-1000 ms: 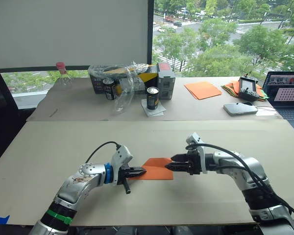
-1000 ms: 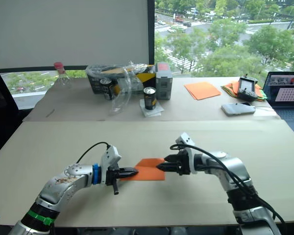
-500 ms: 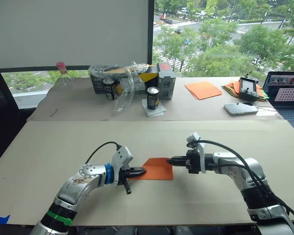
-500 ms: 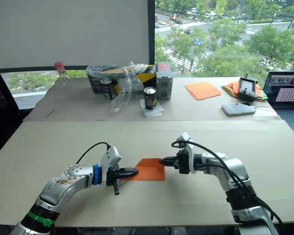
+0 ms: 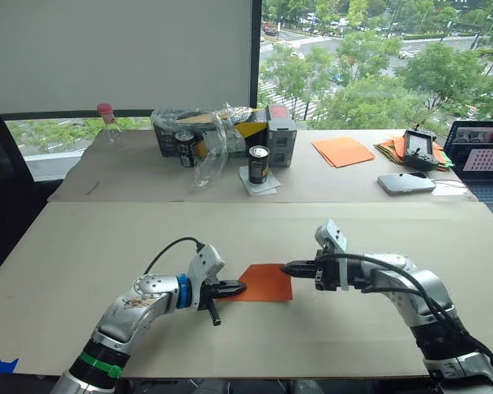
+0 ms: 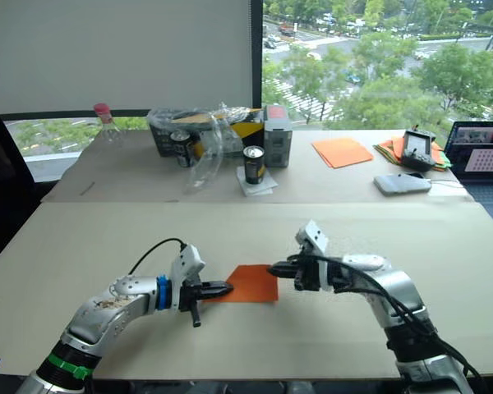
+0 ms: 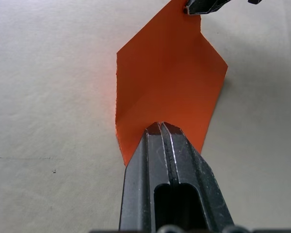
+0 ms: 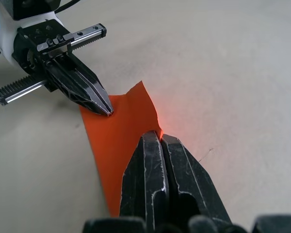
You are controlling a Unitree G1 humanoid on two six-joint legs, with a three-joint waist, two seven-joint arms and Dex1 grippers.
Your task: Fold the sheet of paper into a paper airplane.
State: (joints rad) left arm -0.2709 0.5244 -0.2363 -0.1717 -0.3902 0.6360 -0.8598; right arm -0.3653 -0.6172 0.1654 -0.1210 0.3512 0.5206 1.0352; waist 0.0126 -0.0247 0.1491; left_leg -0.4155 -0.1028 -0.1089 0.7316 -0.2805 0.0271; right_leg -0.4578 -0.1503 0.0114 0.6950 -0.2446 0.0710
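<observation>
The left tool is shut and presses down on the sheet of paper near its left tip, and the right tool is clenched on its upper right corner, so the orange paper lies low over the desk at centre frame, held from both ends. The main risk is tearing: if the two tools pull apart or twist unevenly, thin paper could rip at the right tool's pinch. It may already be folded double, though the layers are hard to make out. A slack grip would let a corner slip and skew the next crease.
</observation>
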